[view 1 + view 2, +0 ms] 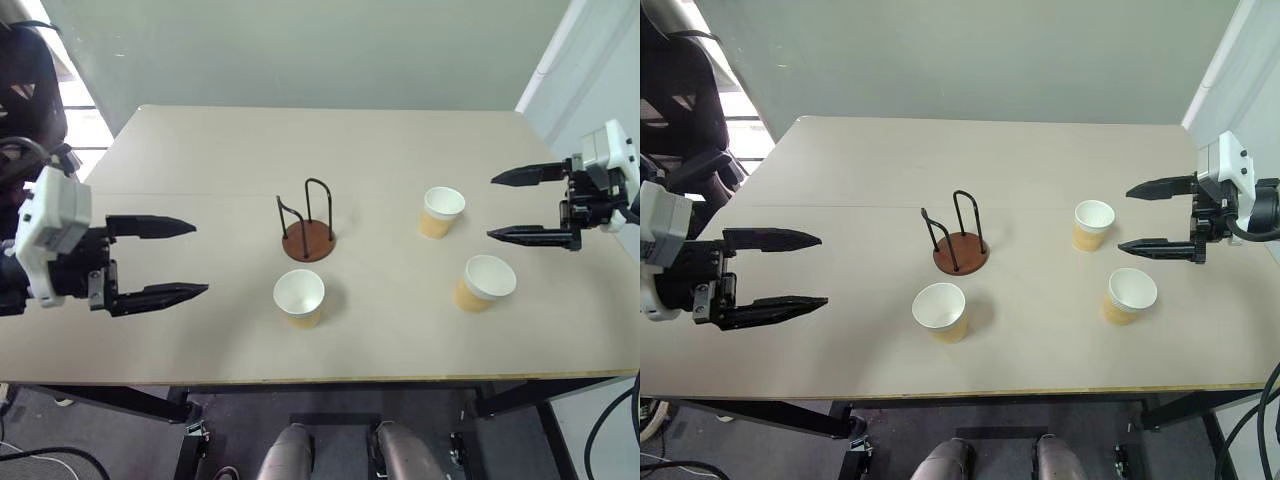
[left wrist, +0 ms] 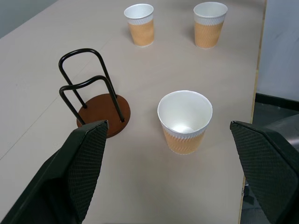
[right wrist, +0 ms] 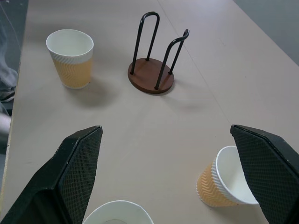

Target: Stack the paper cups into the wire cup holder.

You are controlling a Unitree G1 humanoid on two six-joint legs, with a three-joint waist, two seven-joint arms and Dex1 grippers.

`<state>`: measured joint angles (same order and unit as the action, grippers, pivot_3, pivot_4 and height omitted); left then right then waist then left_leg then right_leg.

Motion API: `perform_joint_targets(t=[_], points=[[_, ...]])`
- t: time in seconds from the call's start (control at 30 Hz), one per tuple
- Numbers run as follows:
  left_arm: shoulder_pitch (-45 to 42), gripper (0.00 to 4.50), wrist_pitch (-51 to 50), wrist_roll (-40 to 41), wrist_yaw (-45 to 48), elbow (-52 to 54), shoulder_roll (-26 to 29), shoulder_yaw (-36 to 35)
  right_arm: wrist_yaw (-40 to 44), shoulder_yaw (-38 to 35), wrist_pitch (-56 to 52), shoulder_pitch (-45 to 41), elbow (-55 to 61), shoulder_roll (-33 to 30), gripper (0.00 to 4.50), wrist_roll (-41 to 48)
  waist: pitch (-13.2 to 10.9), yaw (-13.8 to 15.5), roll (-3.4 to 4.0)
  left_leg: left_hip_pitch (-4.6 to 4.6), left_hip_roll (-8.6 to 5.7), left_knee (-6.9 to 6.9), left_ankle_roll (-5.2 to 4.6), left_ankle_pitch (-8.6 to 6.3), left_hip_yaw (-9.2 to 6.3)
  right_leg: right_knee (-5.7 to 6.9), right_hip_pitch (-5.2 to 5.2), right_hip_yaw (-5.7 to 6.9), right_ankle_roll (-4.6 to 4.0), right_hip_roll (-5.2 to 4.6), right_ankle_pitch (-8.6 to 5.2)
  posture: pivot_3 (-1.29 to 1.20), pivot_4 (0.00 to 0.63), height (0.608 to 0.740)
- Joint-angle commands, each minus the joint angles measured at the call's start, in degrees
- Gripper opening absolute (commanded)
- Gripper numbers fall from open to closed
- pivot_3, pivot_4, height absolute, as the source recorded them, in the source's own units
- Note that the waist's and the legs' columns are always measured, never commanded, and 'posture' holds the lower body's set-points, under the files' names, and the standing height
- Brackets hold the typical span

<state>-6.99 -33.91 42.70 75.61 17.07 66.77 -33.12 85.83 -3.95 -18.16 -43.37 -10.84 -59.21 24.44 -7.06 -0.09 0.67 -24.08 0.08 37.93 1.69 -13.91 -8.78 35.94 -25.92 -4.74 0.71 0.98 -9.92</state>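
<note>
The wire cup holder (image 1: 308, 228) stands empty mid-table, black loops rising from its reddish-brown disc. Three tan paper cups stand upright and apart: one (image 1: 299, 298) just in front of the holder, one (image 1: 441, 212) to the holder's right, one (image 1: 485, 283) nearer the front right. My left gripper (image 1: 182, 259) hovers open over the table's left side, pointing toward the holder and front cup. At the right edge my right gripper (image 1: 508, 206) is open too, its tips just right of the two right-hand cups. Neither holds anything.
The beige table (image 1: 200, 170) ends in a front edge close below the cups. A dark chair (image 1: 685, 90) stands off the left side, and a pale wall runs behind.
</note>
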Motion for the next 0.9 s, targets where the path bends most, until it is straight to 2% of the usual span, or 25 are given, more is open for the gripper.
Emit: perform_joint_targets(t=[0.03, 0.33, 0.67, 0.9], points=[[-1.5, 4.50, 1.1, -0.1, -0.2, -0.2, 0.5, -0.2, -0.1, -2.2, -0.4, 0.3, 2.6, -1.4, 4.47, 0.9, 0.0, 0.0, 0.00, 0.00, 0.00, 0.00, 0.00, 0.00, 0.00, 0.00, 0.00, 0.00, 0.00, 0.00, 0.00, 0.00, 0.150, 0.740], [-3.8, 4.50, 1.8, -0.6, 0.7, -2.2, 1.4, 1.6, -1.5, -3.6, -1.2, 2.1, 4.8, -1.5, 4.47, 1.7, 0.0, 0.1, 0.00, 0.00, 0.00, 0.01, 0.00, 0.00, 0.01, 0.01, 0.00, -0.01, 0.00, 0.00, 0.00, 0.00, 0.150, 0.740], [-3.5, 4.50, 1.6, -0.6, 1.1, -2.3, 1.9, 1.2, -3.3, -2.6, -1.9, 1.5, 6.1, 1.3, 4.47, 1.9, 0.0, 0.1, 0.00, 0.00, 0.00, 0.02, 0.01, 0.00, 0.01, 0.01, 0.00, -0.01, 0.00, 0.00, 0.00, 0.00, 0.150, 0.740], [-2.2, 4.50, 1.8, -1.9, 1.0, -2.0, 2.2, 0.8, -8.2, -0.1, -3.2, -0.8, 8.3, 7.6, 4.47, 1.0, 0.0, 0.1, 0.00, 0.02, 0.02, 0.01, 0.01, 0.00, 0.01, 0.03, -0.02, -0.01, 0.00, 0.02, 0.00, 0.00, 0.150, 0.740]])
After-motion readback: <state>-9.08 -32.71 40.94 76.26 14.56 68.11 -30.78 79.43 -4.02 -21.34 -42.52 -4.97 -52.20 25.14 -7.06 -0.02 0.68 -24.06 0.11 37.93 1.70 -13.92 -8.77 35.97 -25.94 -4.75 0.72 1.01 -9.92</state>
